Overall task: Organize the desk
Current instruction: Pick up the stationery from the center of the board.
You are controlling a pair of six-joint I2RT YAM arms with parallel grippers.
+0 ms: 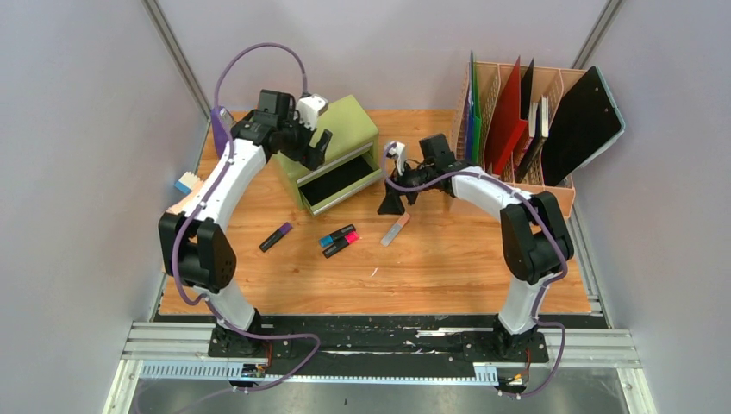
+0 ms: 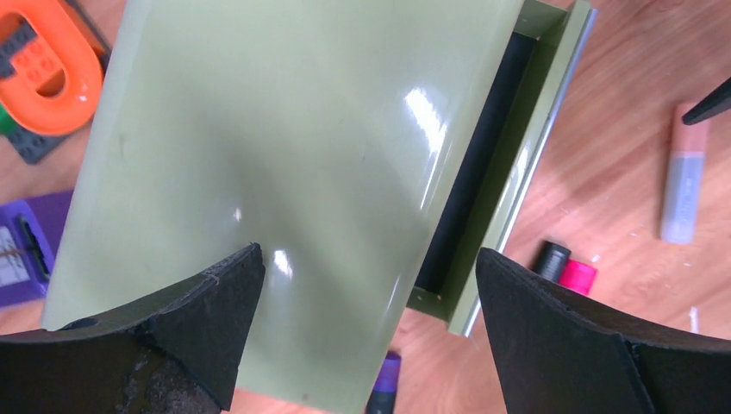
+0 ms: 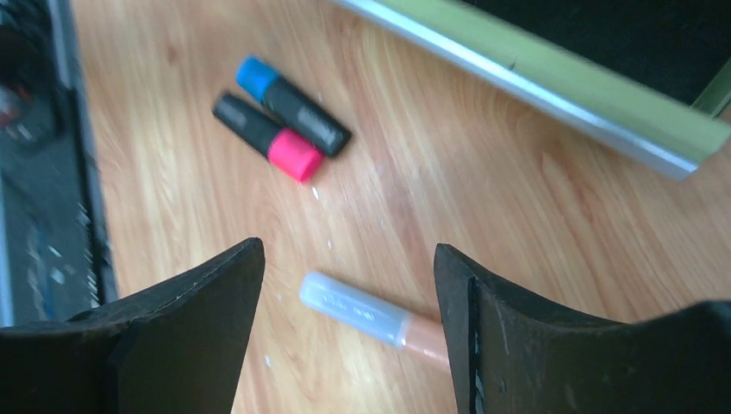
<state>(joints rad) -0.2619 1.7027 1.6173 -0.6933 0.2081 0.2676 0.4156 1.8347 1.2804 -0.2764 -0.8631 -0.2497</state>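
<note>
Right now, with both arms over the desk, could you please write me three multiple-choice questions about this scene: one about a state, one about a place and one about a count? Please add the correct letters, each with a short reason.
1. The drawer of the green chest is:
A) shut
B) pulled open
C) taken out

2. Where is the peach marker?
A) inside the drawer
B) on the desk, under the right gripper
C) on top of the green chest

3. How many markers lie on the desk?
A) two
B) four
C) six

Answers:
1 B: its dark inside shows in front of the chest.
2 B: the right wrist view shows it on the wood between the open fingers.
3 B: the purple marker, blue marker, pink marker and the peach marker.
</note>
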